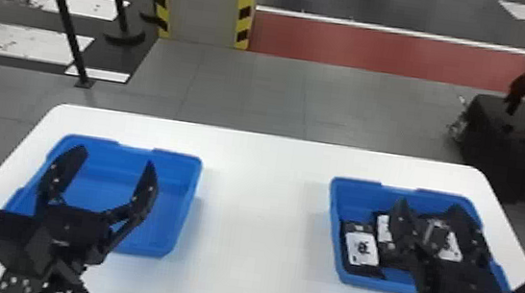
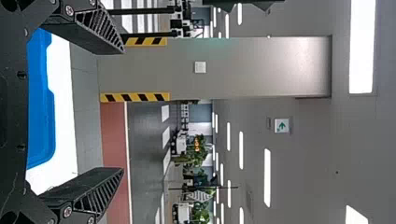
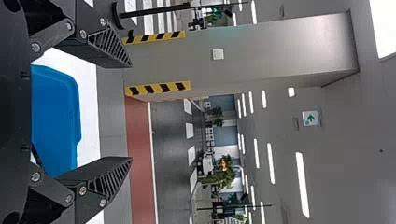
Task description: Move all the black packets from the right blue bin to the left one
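Black left end effector (image 1: 115, 156) released over left blue plastic bin (image 1: 172, 214); black right end effector (image 1: 429, 205) released over white-labeled black packets (image 1: 362, 249).

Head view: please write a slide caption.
Open left hand over left bin; open right hand over right bin with black packets.

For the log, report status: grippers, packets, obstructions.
Left gripper open over left bin. Right gripper open over right bin. Black packets in right bin, partly hidden behind right gripper.
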Robot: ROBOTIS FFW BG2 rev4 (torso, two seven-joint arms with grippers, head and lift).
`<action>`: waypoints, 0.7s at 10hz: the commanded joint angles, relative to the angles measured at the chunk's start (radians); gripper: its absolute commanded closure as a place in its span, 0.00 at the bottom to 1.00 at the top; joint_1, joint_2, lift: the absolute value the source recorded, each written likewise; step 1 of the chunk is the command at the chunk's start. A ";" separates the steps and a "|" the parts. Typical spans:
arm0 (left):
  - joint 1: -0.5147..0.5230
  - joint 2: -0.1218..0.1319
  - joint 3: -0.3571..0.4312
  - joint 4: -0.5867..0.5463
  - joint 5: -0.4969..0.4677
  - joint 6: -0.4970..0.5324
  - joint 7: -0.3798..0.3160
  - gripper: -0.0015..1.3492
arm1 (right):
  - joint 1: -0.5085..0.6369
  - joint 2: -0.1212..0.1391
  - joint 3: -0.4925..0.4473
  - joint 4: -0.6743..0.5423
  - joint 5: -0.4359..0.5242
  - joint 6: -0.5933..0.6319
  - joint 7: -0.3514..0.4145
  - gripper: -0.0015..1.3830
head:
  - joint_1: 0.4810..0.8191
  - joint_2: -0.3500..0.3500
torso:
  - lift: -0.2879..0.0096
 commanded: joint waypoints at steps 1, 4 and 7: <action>0.000 -0.003 -0.002 0.000 0.000 0.007 0.000 0.10 | 0.000 0.001 0.000 0.000 0.000 0.003 0.000 0.25 | 0.63 0.48 | 0.60; 0.002 -0.003 -0.007 0.000 0.002 0.021 0.000 0.10 | -0.002 0.000 0.000 0.000 -0.003 0.006 0.000 0.25 | 0.63 0.47 | 0.60; 0.000 -0.003 -0.007 0.000 0.000 0.024 0.000 0.10 | -0.005 0.000 -0.002 -0.023 -0.006 0.101 0.000 0.25 | 0.63 0.47 | 0.60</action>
